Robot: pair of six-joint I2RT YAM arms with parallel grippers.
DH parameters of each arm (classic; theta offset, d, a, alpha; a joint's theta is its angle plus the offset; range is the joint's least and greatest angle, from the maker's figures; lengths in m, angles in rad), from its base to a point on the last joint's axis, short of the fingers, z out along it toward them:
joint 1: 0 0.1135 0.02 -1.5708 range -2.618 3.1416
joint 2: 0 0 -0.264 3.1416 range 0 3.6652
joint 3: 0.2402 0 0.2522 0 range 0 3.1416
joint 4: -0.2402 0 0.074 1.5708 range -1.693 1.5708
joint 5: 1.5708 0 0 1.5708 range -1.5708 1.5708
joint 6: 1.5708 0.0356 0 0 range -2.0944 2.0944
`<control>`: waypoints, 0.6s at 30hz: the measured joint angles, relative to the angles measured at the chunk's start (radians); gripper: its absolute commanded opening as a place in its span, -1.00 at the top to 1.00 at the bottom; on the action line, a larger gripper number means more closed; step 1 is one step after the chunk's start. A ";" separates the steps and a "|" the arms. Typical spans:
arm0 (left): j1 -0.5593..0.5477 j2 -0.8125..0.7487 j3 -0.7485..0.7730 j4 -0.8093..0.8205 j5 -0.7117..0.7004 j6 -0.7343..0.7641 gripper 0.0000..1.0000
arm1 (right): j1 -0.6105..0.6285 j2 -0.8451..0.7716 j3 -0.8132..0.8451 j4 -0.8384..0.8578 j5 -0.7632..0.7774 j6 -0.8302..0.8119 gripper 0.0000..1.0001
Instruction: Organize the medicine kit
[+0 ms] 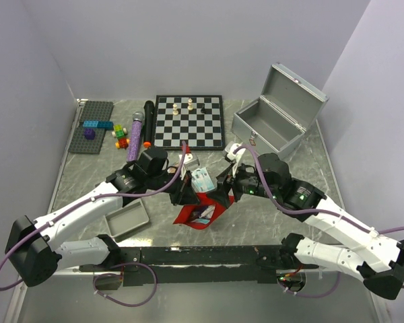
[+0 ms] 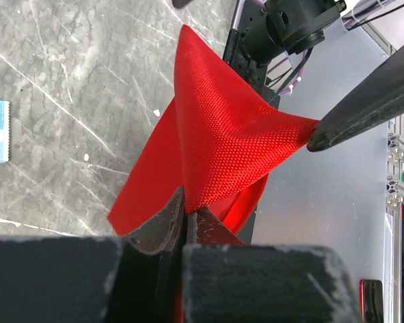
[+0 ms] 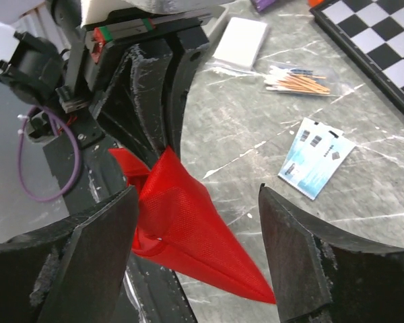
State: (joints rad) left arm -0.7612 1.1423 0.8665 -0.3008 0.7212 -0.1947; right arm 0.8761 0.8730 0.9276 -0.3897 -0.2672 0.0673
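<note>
Step in hand: handling of the red pouch [image 2: 222,128] at the middle of the table [image 1: 81,185], judged a preliminary to packing. The left gripper [image 2: 187,210] is clamped tight on a fold of the red fabric and draws it up into a peak; the right gripper [image 3: 198,196] stands with its jaws wide apart on either side of the pouch, gripping nothing. In the left wrist view one of its fingers [image 2: 363,108] appears to touch a pulled-out corner of the fabric; real contact cannot be confirmed.

The medicine kit [image 1: 269,131] sits at the far right of the table with its lid thrown back, well apart from both grippers. Loose items lie on the table near the pouch: a blue-and-white sachet [image 3: 316,157]; a bag of cotton swabs [image 3: 297,81]; a white box [image 3: 241,40]; none is in the kit.

Assessment: the task is at an early stage. The next move calls for the right gripper to close on the free side of the pouch, so that both arms share it, either to spread its mouth or to carry it toward the kit; the limp fabric may sag or slip.
</note>
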 measured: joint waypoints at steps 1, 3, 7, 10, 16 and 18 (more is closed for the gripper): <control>0.000 0.000 0.000 -0.001 0.000 0.000 0.92 | 0.000 0.000 0.000 0.000 -0.008 -0.002 -0.57; 0.000 0.000 0.000 -0.004 -0.001 0.003 0.93 | 0.000 0.000 0.000 0.000 -0.027 -0.003 -0.64; -0.001 0.001 0.005 -0.020 -0.007 0.008 0.99 | 0.000 -0.014 -0.013 0.011 -0.060 -0.005 -0.67; -0.001 0.002 0.008 -0.022 -0.021 0.008 0.99 | 0.000 -0.024 -0.017 0.008 -0.082 -0.008 -0.58; -0.001 0.003 0.023 -0.018 -0.046 -0.007 0.99 | 0.000 0.023 -0.017 -0.005 -0.093 -0.013 -0.31; -0.001 0.003 0.027 -0.018 -0.048 -0.012 0.98 | 0.000 0.041 -0.017 -0.008 -0.097 -0.010 -0.15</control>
State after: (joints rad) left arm -0.7620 1.1450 0.8940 -0.3187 0.6727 -0.2066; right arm 0.8761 0.9142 0.9104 -0.3977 -0.3645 0.0574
